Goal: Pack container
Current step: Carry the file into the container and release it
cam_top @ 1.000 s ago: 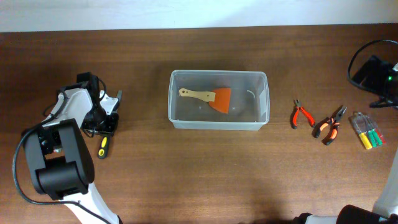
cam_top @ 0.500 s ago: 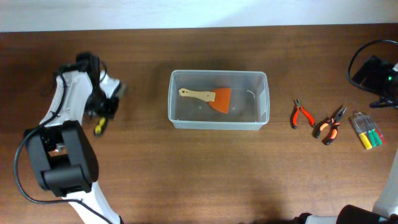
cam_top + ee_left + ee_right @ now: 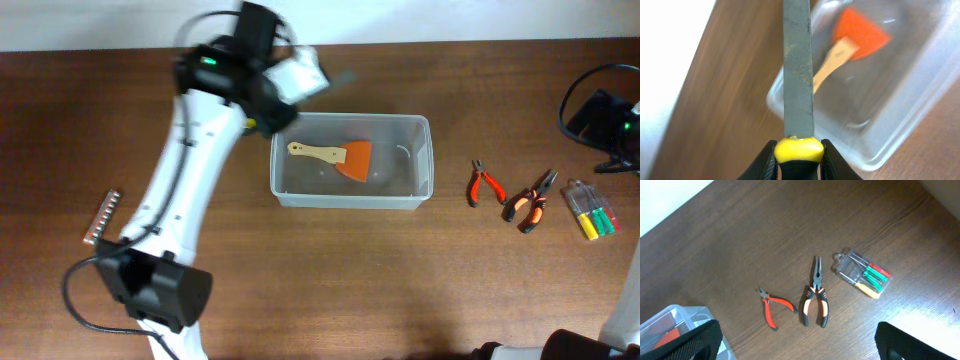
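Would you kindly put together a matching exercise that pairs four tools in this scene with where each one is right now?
Things:
1. file
2. orange scraper
3. red pliers
4. screwdriver case

Places:
a. on the table, farthest right of the tools
b. inside the clear container
c. held in the left pincer, off the table
d. on the table, just right of the container

Pairs: 1-c, 2-b, 3-d, 4-a

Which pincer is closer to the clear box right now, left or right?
Left. The left pincer, holding a file, is by the box's back-left corner. The right pincer hovers out by the pliers, well off the box's right end.
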